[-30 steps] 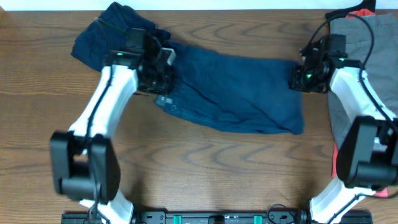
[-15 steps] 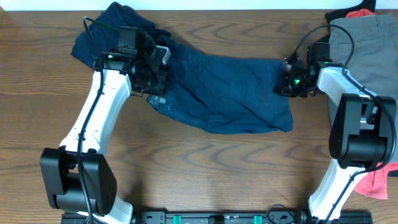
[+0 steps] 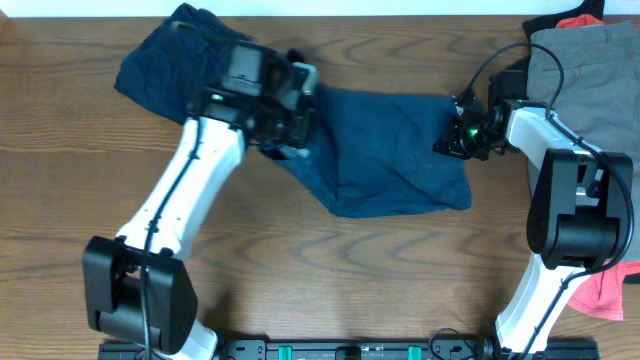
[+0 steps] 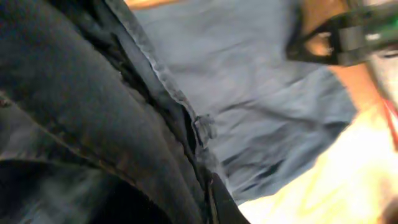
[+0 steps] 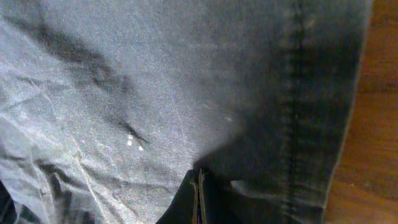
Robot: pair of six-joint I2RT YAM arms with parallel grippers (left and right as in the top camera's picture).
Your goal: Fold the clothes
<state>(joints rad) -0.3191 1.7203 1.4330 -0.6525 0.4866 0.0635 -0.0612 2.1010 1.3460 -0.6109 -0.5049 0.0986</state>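
A pair of dark navy shorts (image 3: 395,150) lies spread on the wooden table (image 3: 350,270). My left gripper (image 3: 292,112) is shut on its left edge, which is lifted and carried over the rest of the cloth. In the left wrist view dark folds (image 4: 93,124) hang close over the jaws (image 4: 208,199), with the flat part (image 4: 249,74) beyond. My right gripper (image 3: 455,140) is shut and empty, pressing on the shorts near their right edge. In the right wrist view its fingertips (image 5: 199,193) are pressed together on the cloth (image 5: 155,81) near the hem (image 5: 298,93).
A second navy garment (image 3: 165,60) lies bunched at the back left. Grey clothes (image 3: 590,80) lie at the right, with black (image 3: 545,20) and coral-red (image 3: 580,20) pieces behind them and a coral-red piece (image 3: 605,295) at the front right.
My left gripper has moved right with the shorts' left edge, folding it toward the middle. My right gripper pulled the right edge slightly left, then stayed nearly still.
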